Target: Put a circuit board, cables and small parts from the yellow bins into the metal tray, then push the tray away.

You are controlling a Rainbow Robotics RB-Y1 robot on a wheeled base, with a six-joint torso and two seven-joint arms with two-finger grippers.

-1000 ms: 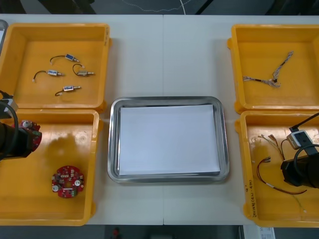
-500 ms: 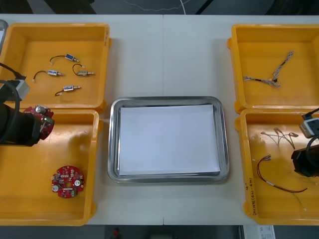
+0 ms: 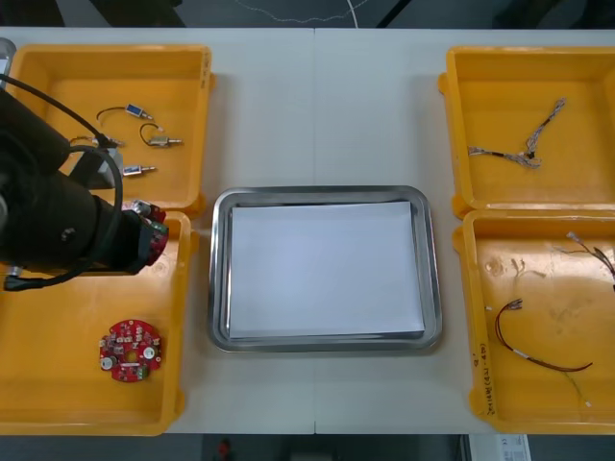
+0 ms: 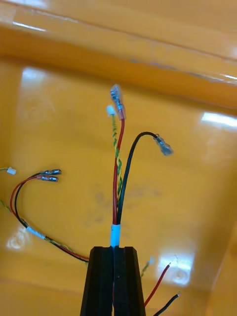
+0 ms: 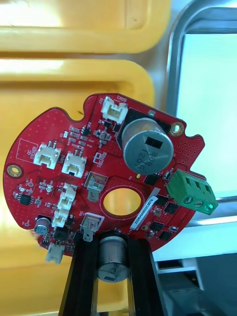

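My left gripper point(image 3: 142, 240) is shut on a round red circuit board point(image 3: 149, 229), held above the inner edge of the near left yellow bin point(image 3: 58, 384), close to the metal tray point(image 3: 219, 288). In the left wrist view the board point(image 5: 74, 163) lies flat across the fingertips, held by a capacitor between them, with the tray's rim point(image 5: 173, 89) just beyond it. My right gripper point(image 4: 113, 266) is shut on a cable of red, black and yellow wires point(image 4: 118, 177), lifted over the orange bin floor point(image 4: 192, 197). Wire ends point(image 3: 594, 253) reach in at the front view's right edge.
A second red board point(image 3: 131, 351) lies in the near left bin. Small metal parts point(image 3: 144, 139) sit in the far left bin, and a twisted cable point(image 3: 524, 149) lies in the far right bin point(image 3: 461, 115). A red and black cable point(image 3: 538, 357) lies in the near right bin.
My left arm has carried the board to the right, towards the tray. The right arm has drawn back out of the front view, and the cable has gone with it towards the right edge.
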